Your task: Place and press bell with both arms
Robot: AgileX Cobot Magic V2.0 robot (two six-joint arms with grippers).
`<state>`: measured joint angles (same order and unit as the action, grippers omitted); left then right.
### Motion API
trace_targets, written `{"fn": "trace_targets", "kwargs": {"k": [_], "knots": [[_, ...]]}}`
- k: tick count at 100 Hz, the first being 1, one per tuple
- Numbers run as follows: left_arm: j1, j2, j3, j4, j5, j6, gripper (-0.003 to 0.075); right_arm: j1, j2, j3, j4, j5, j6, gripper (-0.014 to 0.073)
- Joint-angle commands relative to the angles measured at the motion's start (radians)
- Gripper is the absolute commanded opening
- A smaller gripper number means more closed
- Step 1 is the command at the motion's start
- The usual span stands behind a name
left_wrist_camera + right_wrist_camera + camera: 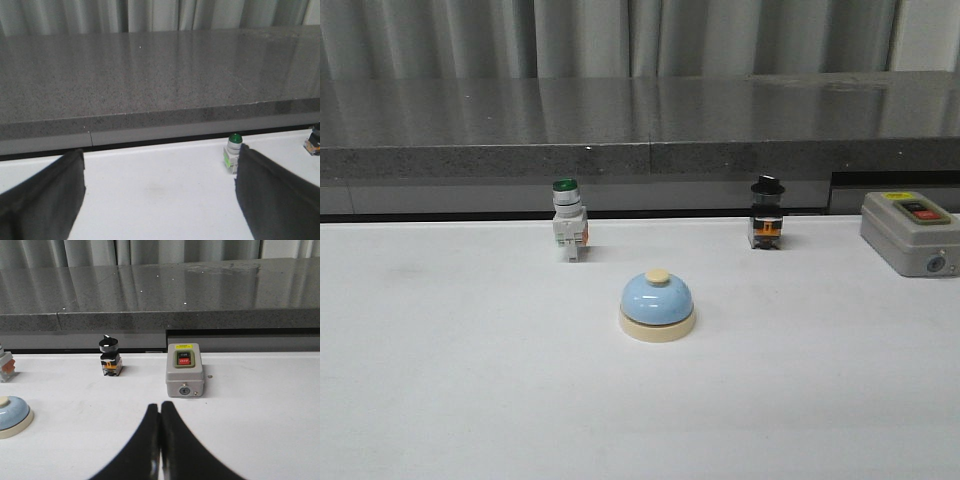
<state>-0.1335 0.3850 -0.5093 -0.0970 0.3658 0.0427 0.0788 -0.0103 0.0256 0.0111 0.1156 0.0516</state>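
**a:** where's the bell (657, 306) sitting?

**b:** upright on the white table (470, 400), about the middle of the front view, a bit toward the near side. light-blue dome, cream base, cream button on top. nothing's touching it. the right wrist cam catches just its edge (12, 415).

**a:** and what's around it?

**b:** behind it to the left there's a white pushbutton switch with a green cap (568, 222), and behind it to the right a selector switch with a black knob (766, 214). both stand apart from the bell, near the table's back edge. far right is a grey switch box (910, 231) with a yellow label and a red off button. beyond all that runs a grey speckled counter (640, 120) with curtains behind it.

**a:** grippers?

**b:** neither arm shows in the front view. the left gripper (160, 200) is spread wide, its dark fingers (45, 200) far apart with bare table between, gripping nothing. the right gripper (160, 440) is pressed closed, fingers (137, 450) touching along a thin seam, nothing between them, with the switch box just ahead of it.
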Motion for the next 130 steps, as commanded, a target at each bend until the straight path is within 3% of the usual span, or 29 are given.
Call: {"fn": "trace_targets", "kwargs": {"k": [1, 19, 44, 108, 130], "knots": [[0.0, -0.058, -0.013, -0.007, -0.065, -0.007, 0.0511, -0.006, -0.018, -0.014, -0.011, -0.083, -0.002, -0.006], [0.0, -0.104, -0.014, -0.007, -0.064, -0.007, 0.0351, -0.006, -0.018, -0.014, -0.011, -0.083, -0.002, -0.006], [0.0, -0.104, -0.014, -0.007, -0.064, -0.007, -0.0022, -0.006, -0.018, -0.014, -0.011, -0.083, -0.002, -0.006], [0.0, -0.104, -0.014, -0.007, -0.064, -0.007, -0.002, -0.006, -0.018, -0.014, -0.011, -0.083, -0.002, -0.006], [0.0, -0.106, 0.03, 0.069, -0.07, -0.007, -0.002, -0.006, -0.018, -0.014, -0.011, -0.083, -0.002, -0.006]]}}
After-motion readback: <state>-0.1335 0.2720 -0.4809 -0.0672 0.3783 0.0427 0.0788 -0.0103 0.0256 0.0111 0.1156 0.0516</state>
